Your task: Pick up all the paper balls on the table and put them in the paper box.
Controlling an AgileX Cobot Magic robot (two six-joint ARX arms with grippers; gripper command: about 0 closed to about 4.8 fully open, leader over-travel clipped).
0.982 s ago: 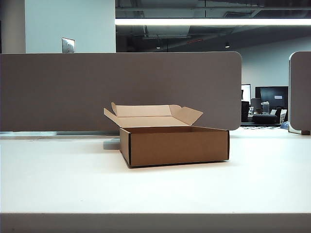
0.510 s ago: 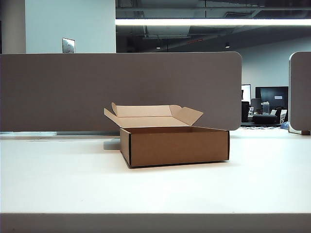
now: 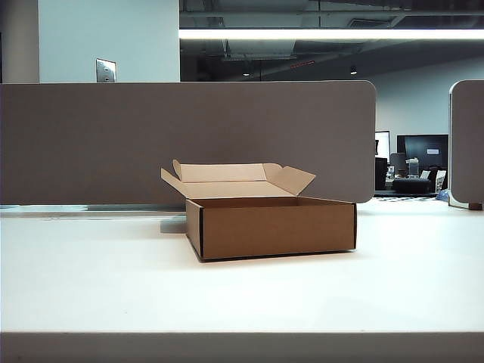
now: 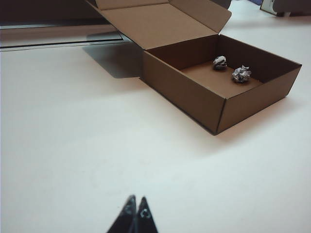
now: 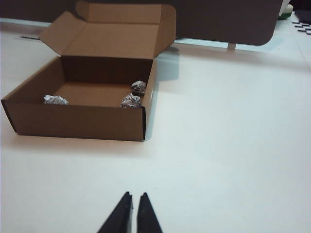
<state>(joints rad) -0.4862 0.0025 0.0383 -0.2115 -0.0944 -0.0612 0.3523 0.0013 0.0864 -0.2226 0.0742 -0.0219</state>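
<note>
All three paper balls (image 5: 131, 100) lying in the paper box (image 5: 77, 121); table (image 5: 228, 145) bare. Left gripper (image 4: 135, 209) and right gripper (image 5: 133, 206) clenched, empty, well short of the box. Apparently finished.

An open-plan office: grey desk partitions (image 3: 189, 140), distant monitors (image 3: 426, 151), exposed-ceiling strip light (image 3: 331, 34)

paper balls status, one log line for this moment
paper balls: three in paper box | table: none seen | left hand: shut, empty | right hand: shut, empty
</note>
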